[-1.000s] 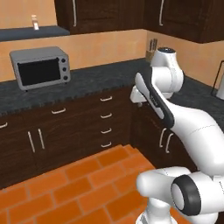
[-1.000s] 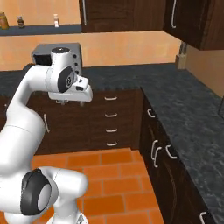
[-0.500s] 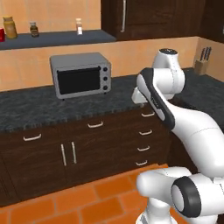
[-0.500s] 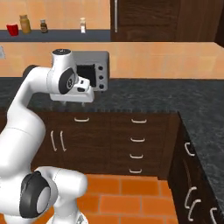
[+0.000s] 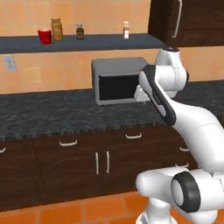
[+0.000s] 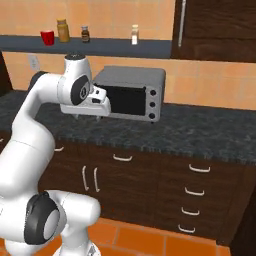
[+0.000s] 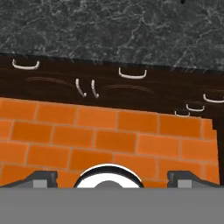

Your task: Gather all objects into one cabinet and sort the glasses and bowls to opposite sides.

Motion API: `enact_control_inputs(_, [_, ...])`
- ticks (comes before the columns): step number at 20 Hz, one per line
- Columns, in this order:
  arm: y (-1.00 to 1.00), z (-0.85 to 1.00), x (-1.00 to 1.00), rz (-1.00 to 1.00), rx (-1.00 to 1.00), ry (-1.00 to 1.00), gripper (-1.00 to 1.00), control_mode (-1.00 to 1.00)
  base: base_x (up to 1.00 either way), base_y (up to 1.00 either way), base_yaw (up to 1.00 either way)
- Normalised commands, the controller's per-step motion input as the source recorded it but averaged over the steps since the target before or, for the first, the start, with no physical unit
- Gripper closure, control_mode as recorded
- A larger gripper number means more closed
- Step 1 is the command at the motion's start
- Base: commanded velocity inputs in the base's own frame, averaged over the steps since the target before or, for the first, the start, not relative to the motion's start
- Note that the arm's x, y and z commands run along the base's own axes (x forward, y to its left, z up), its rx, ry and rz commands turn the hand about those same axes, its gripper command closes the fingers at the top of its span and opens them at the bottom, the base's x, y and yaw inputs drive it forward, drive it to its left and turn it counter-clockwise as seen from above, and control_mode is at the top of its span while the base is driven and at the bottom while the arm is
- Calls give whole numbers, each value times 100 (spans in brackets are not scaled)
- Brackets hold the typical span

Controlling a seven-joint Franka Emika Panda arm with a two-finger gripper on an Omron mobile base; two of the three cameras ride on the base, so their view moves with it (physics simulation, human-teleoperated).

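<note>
The red cup [image 5: 44, 36] stands upright on the wall shelf [image 5: 87, 42], with its open mouth up. It is high above the end effector [image 6: 87, 116] and far off to the end effector's left. It sits at the left end of a short row: a tan jar [image 5: 56, 28] just beside it, then a small dark bottle [image 5: 79, 31], then a small white bottle [image 5: 126, 29] well apart from the rest. The cup is small in the pictures, so the inside cannot be made out.

The cabinet [image 5: 188, 22] hangs up high to the right of the end effector. Its door is shut and its long light handle [image 5: 177, 19] runs up and down. The top and right side of the cabinet are cut off by the picture edge.

The end effector points down, held over the floor, short of the front edge of the dark speckled desk [image 6: 200, 132], in front of the grey toaster oven [image 6: 131, 93]. In the hand view its two tips [image 7: 41, 178] sit far apart near the two bottom corners, with nothing between them, so the fingers are spread wide. That view looks down past the front edge of the desk to the dark drawers [image 7: 131, 83] and the orange brick floor [image 7: 109, 135]. In the base views the fingers are hard to see, as the white hand hides them.

The desk is bare on both sides of the oven, so there is open room there. The space between the desk and the shelf is open too.
</note>
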Motion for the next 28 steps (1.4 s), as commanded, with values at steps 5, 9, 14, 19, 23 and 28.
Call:
enact_control_inputs(5, [0,0,0,0,0,0,-100,100,44,46,51])
enact_control_inputs(9, [0,0,0,0,0,0,-100,100,80,26,16])
enact_control_inputs(14, [0,0,0,0,0,0,-100,100,79,58,1])
enact_control_inputs(19, [0,0,0,0,0,0,-100,100,35,79,-13])
enact_control_inputs(23, [0,0,0,0,0,0,-100,100,52,7,-19])
enact_control_inputs(28, [0,0,0,0,0,0,-100,100,50,0,-15])
